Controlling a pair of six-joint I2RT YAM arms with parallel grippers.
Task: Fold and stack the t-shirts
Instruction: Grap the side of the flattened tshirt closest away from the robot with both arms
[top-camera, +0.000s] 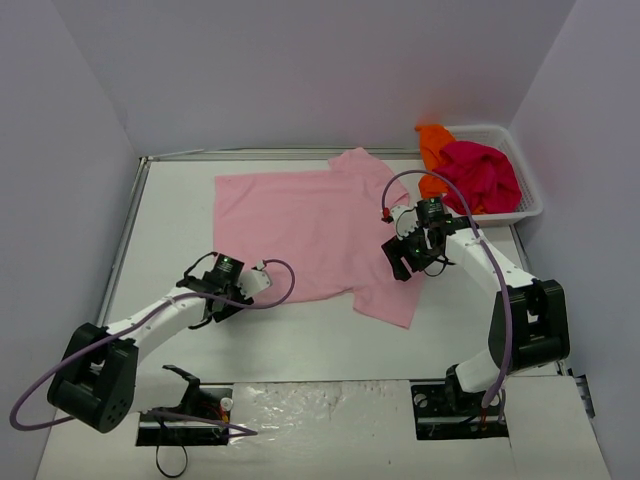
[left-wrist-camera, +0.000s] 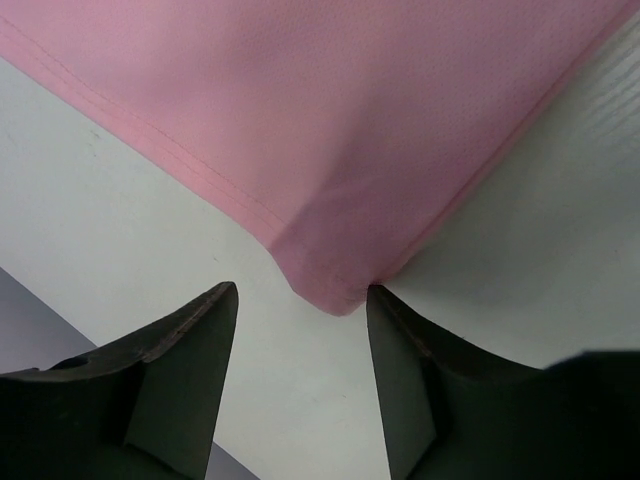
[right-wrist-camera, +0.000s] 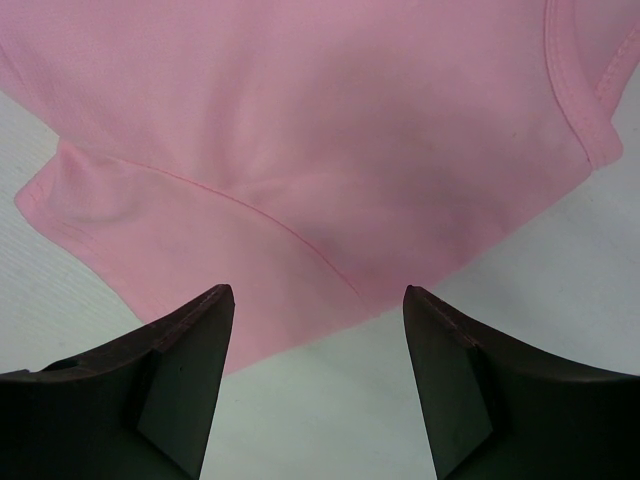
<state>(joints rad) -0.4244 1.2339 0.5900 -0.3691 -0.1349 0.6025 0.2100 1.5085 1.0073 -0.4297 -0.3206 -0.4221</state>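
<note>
A light pink t-shirt (top-camera: 300, 225) lies spread flat on the white table. My left gripper (top-camera: 225, 272) hovers at its near left hem corner. In the left wrist view that corner (left-wrist-camera: 335, 285) pokes between the tips of the open left gripper (left-wrist-camera: 300, 295), and the right finger (left-wrist-camera: 400, 350) touches the cloth edge. My right gripper (top-camera: 402, 262) is over the shirt's right side by the sleeve. Seen from the right wrist, the pink shirt (right-wrist-camera: 300, 150) has its edge between the tips of the open right gripper (right-wrist-camera: 318, 295), with nothing gripped. A magenta-red t-shirt (top-camera: 482, 172) and an orange t-shirt (top-camera: 433, 140) are bunched together.
A white mesh basket (top-camera: 530, 208) at the back right holds the magenta-red and orange shirts. Grey walls close in the table on the left, back and right. Bare white table (top-camera: 290, 340) lies between the pink shirt and the arm bases.
</note>
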